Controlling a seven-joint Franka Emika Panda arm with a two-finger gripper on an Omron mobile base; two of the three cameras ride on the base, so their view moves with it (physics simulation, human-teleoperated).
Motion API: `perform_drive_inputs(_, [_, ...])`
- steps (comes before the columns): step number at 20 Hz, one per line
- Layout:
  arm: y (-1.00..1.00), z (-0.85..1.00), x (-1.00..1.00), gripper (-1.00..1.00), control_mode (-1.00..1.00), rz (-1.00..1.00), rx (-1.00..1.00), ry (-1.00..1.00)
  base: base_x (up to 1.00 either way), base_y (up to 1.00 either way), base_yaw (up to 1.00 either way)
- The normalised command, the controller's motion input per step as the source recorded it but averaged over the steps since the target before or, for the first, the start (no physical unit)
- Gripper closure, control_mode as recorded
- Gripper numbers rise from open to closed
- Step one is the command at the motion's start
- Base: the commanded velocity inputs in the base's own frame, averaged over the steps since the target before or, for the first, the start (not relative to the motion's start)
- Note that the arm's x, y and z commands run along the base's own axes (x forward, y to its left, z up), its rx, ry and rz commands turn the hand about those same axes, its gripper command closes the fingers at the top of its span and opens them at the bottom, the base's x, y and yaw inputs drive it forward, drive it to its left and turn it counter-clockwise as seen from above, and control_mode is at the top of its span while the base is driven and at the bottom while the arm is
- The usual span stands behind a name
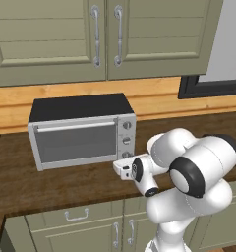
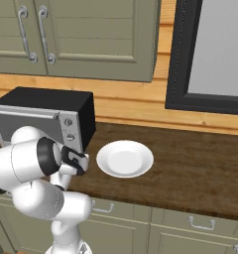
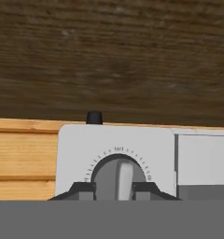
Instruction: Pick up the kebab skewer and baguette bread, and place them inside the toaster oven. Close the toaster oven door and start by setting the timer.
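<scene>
toaster oven (image 1: 80, 130) on wood counter (image 2: 190, 163), toaster oven door (image 1: 74, 142) shut. gripper (image 3: 114, 189) clamped narrow on bottom knob (image 3: 119, 176) (rt column). white plate (image 2: 125, 158) beside oven.

The toaster oven (image 1: 83, 130) stands on the counter (image 1: 51, 182) against its back edge, below the wall cabinets (image 1: 90, 37). To its right on the counter lies a plate (image 2: 125, 158), nearer the front edge. The pincer (image 3: 115, 189) sits at the oven's lowest knob (image 3: 119, 175).

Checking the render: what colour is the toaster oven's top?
Black, clearest in the left base view, on the toaster oven.
</scene>
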Motion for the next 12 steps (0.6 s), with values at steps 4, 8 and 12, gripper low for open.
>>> perform_drive_inputs(4, [0.0, 0.0, 0.16, 1.0, -1.0, 0.02, 0.08, 0.0, 0.0, 0.0, 0.0])
perform_drive_inputs(8, [0.0, 0.0, 0.12, 1.0, -1.0, 0.0, 0.11, 0.0, 0.0, 0.0, 0.0])
perform_drive_inputs(12, [-0.02, 0.0, 0.15, 1.0, -1.0, 0.0, 0.12, 0.0, 0.0, 0.0, 0.0])
